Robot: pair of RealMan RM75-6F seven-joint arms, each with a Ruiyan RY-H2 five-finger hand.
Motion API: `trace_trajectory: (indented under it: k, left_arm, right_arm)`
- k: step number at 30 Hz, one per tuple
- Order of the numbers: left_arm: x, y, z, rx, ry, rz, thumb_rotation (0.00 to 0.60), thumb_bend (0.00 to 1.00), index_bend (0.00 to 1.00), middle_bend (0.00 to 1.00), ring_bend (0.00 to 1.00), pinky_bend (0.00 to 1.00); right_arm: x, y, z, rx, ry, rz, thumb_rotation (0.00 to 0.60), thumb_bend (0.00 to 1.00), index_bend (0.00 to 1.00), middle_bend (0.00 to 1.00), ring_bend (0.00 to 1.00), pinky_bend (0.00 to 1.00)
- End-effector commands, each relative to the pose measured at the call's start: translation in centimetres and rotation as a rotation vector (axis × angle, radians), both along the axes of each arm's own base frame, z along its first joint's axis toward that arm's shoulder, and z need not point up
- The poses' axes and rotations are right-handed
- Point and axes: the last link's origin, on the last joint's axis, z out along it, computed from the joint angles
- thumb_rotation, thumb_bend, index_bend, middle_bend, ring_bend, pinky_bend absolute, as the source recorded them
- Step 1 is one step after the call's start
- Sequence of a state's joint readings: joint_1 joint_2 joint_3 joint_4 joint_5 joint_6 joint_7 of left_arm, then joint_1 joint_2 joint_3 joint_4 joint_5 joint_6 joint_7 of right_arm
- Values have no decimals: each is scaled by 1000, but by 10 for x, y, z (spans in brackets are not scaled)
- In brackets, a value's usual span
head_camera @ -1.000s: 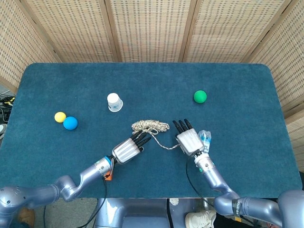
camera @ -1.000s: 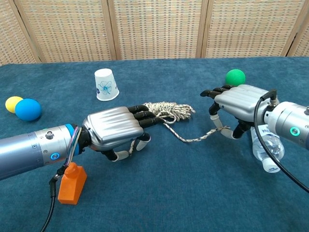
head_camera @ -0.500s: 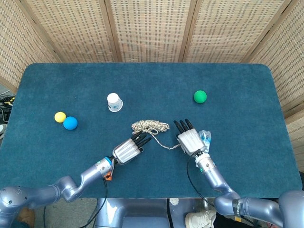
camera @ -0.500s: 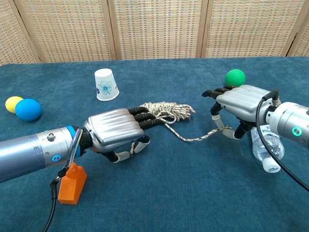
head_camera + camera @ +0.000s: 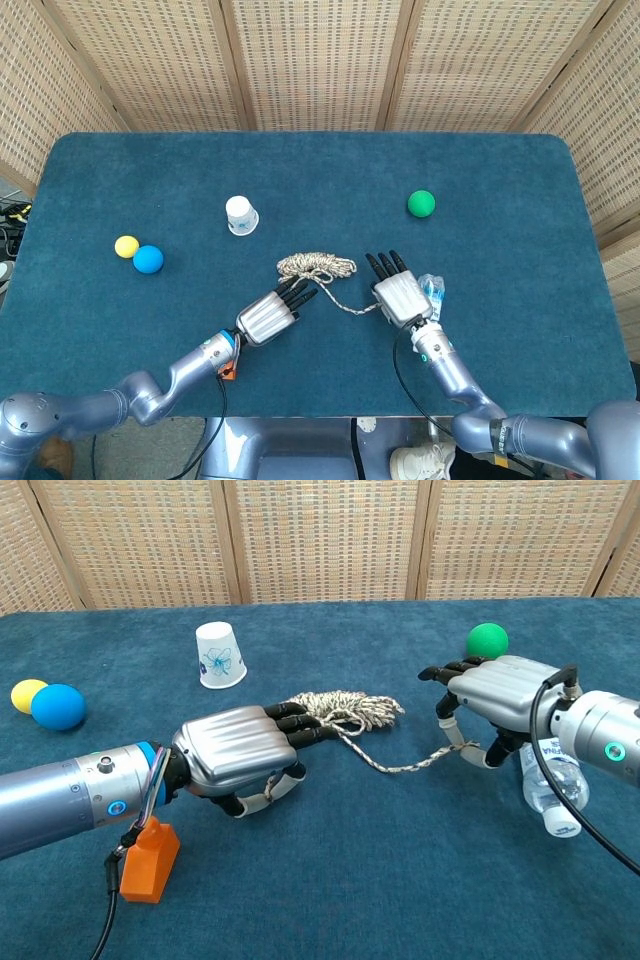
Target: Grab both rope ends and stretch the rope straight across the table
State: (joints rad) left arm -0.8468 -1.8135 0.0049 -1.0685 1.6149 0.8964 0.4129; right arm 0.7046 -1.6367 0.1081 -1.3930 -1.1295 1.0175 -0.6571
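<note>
The rope lies as a pale coiled bundle [image 5: 316, 265] [image 5: 345, 705] near the middle of the blue table [image 5: 520, 180]. One loose strand [image 5: 400, 767] runs from it to the right. My right hand [image 5: 398, 293] [image 5: 495, 695] arches over that strand's end and pinches it between thumb and fingers. My left hand [image 5: 270, 315] [image 5: 245, 745] lies flat to the left of the bundle. Its dark fingertips [image 5: 305, 720] reach the coil's left edge, and its thumb is closing in below. The rope's other end is between my left thumb and finger.
A clear plastic bottle [image 5: 431, 292] [image 5: 553, 785] lies just right of my right hand. An upturned white cup [image 5: 241, 214] stands behind the rope. A green ball [image 5: 421, 203] is at the far right, and yellow [image 5: 126, 246] and blue [image 5: 148, 259] balls at the left. An orange block [image 5: 148, 858] sits under my left wrist.
My left hand has dipped slightly and its thumb has closed in a little. My right hand drifted slightly right with the strand end, then held still.
</note>
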Motion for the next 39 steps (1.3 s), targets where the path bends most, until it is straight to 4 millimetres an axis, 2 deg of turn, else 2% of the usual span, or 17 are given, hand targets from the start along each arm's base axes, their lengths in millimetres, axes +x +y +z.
trace_trajectory:
  k: [1, 8, 15, 25, 39]
  left_arm:
    - [0, 1, 1, 2, -3, 1, 600, 430, 632, 0, 0, 0]
    - [1, 3, 11, 13, -30, 3, 600, 479, 675, 0, 0, 0]
    - [-12, 10, 39, 54, -77, 41, 600, 506, 715, 0, 0, 0]
    - [-59, 23, 92, 142, -127, 156, 600, 506, 746, 0, 0, 0]
    - [-125, 27, 136, 218, -148, 274, 600, 507, 746, 0, 0, 0]
  right_arm:
    - [0, 0, 0, 0, 2, 0, 600, 478, 689, 0, 0, 0]
    - [0, 0, 1, -3, 4, -1, 600, 478, 690, 0, 0, 0]
    - [-2, -3, 8, -31, 14, 3, 600, 478, 691, 0, 0, 0]
    - [-9, -11, 33, -107, 56, 16, 600, 478, 695, 0, 0, 0]
    - [-53, -22, 68, -213, 146, -79, 600, 480, 699, 0, 0, 0]
